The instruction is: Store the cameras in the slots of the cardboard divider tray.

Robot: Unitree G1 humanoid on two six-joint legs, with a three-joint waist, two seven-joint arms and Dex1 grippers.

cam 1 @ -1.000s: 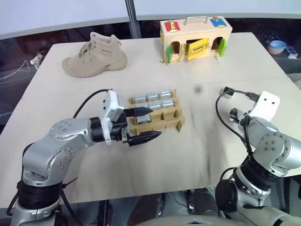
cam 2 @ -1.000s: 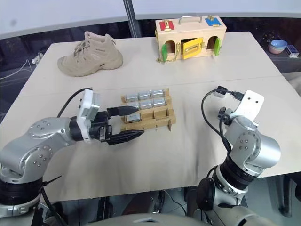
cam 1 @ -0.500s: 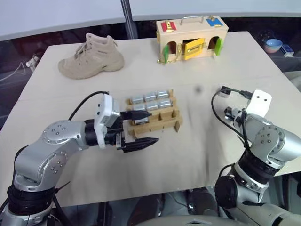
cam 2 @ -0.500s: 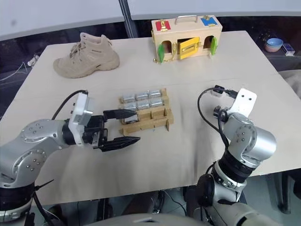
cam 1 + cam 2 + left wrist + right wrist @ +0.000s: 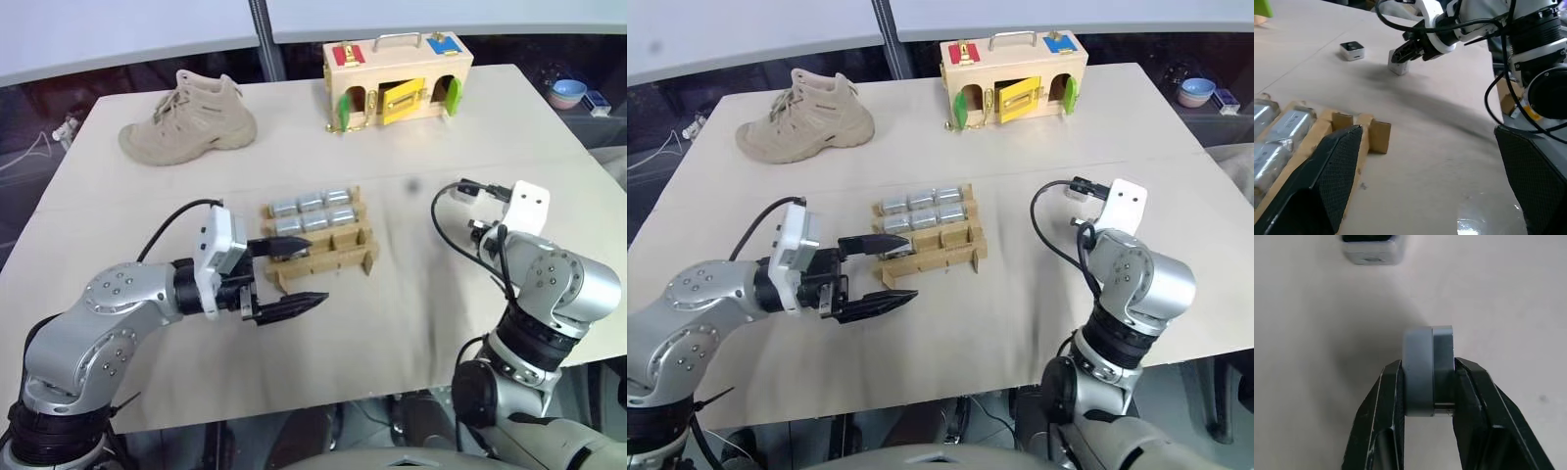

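Right wrist view: right gripper (image 5: 1428, 382) clamped on a camera (image 5: 1428, 367), another camera (image 5: 1370, 248) just beyond; tray (image 5: 323, 250) mid-table. Left gripper (image 5: 289, 274) wide open, empty. Lift straight, carry level, drop into a free slot.

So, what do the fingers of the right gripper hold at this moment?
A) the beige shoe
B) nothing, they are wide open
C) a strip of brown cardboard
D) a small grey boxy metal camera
D: in the right wrist view the two black fingers are closed on both sides of a small grey boxy metal camera, while a second camera lies apart on the pale table.
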